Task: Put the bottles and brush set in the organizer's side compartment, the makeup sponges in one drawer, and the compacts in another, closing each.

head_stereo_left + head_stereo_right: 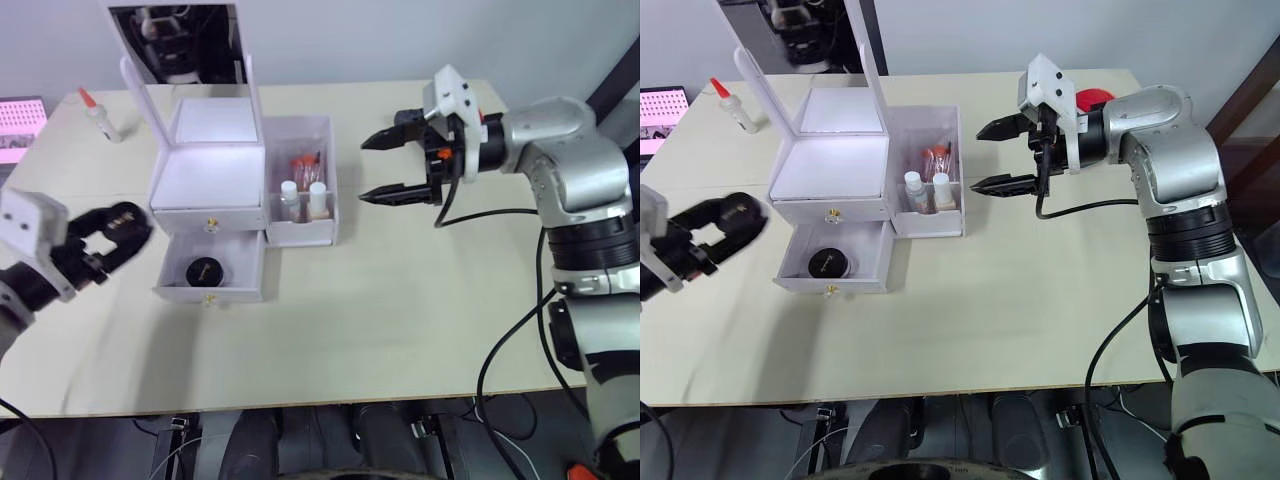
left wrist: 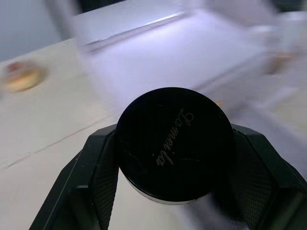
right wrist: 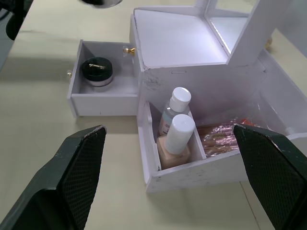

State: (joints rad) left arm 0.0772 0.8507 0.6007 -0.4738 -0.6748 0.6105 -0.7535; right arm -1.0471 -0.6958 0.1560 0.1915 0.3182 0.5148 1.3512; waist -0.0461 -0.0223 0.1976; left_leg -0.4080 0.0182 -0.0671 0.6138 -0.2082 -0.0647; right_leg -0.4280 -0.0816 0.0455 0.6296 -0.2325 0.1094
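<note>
The white organizer (image 1: 208,170) stands at the back left of the table with its mirror lid upright. Its side compartment (image 1: 300,232) holds the two white-capped bottles (image 3: 176,125) and the brush set (image 3: 221,138). The upper drawer (image 1: 210,218) is shut. The lower drawer (image 1: 166,290) is pulled out, and one black compact (image 1: 204,271) lies in it. My left gripper (image 1: 135,232) hovers left of the drawers, shut on the other black compact (image 2: 175,143). Just right of the side compartment, my right gripper (image 1: 364,170) hangs open and empty. The makeup sponges are out of view.
A red-tipped glue bottle (image 1: 100,115) stands at the table's far left corner, beside a pink object (image 1: 20,125) off the edge. A red thing (image 1: 1095,98) sits behind my right arm. The table's front half is bare wood.
</note>
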